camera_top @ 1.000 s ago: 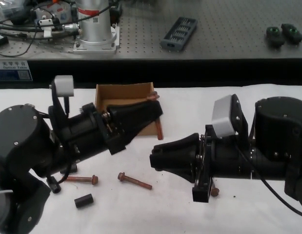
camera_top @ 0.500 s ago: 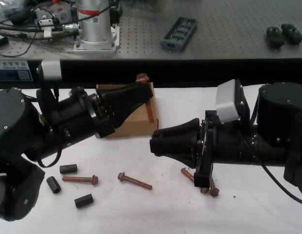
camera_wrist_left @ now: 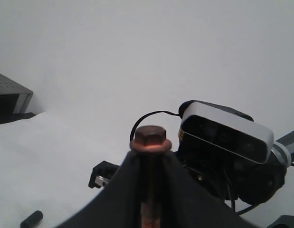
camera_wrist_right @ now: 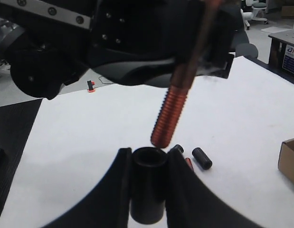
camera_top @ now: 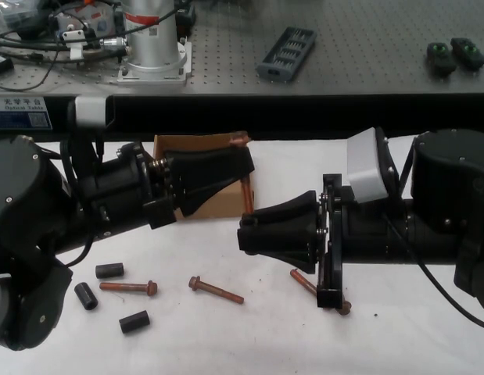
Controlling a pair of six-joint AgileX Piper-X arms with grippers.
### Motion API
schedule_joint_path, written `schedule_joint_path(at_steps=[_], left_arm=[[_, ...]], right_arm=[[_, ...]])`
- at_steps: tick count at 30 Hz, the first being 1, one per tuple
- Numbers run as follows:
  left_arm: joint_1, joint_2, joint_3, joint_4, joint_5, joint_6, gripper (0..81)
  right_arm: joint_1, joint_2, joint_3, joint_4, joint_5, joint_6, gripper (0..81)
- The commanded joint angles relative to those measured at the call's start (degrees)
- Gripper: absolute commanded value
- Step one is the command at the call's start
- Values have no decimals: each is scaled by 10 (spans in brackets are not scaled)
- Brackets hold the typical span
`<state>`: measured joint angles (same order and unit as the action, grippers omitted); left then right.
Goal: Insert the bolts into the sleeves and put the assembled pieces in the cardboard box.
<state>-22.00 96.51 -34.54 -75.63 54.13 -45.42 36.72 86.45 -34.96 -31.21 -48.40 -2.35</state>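
**Bolt brought to the sleeve's mouth**

Half a second ago the left gripper (camera_top: 245, 166) held its bolt (camera_top: 246, 194) up over the cardboard box (camera_top: 187, 144). It has since swung right and down, so in the high view the bolt now hangs at frame centre, off the box's right edge, with its lower end just over the tip of the right gripper (camera_top: 245, 234). The right arm has barely shifted.

On the white cloth (camera_top: 398, 344) at lower left lie three loose sleeves (camera_top: 109, 270) and two loose bolts (camera_top: 216, 290). More bolts are partly hidden under the right arm. The left arm covers much of the box.

The left gripper is clenched on the bolt's shank just under the hex head (camera_wrist_left: 149, 139) — head up, thread down. The right gripper (camera_wrist_right: 147, 159) clasps an upright black sleeve (camera_wrist_right: 147, 190) between its fingers. The bolt's threaded end (camera_wrist_right: 168, 124) sits just off the sleeve's open mouth, not inside it.
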Motion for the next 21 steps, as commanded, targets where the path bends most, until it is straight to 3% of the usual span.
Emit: schedule_joint_path(at_steps=[1,21], left_arm=[[1,-10,-7,-7,6,-10,6],[1,-10,-7,-7,34,-10,6]], right_arm=[[-2,0,-7,0,-13,-13,43],[-13,0,-7,0,-15,-24,43]])
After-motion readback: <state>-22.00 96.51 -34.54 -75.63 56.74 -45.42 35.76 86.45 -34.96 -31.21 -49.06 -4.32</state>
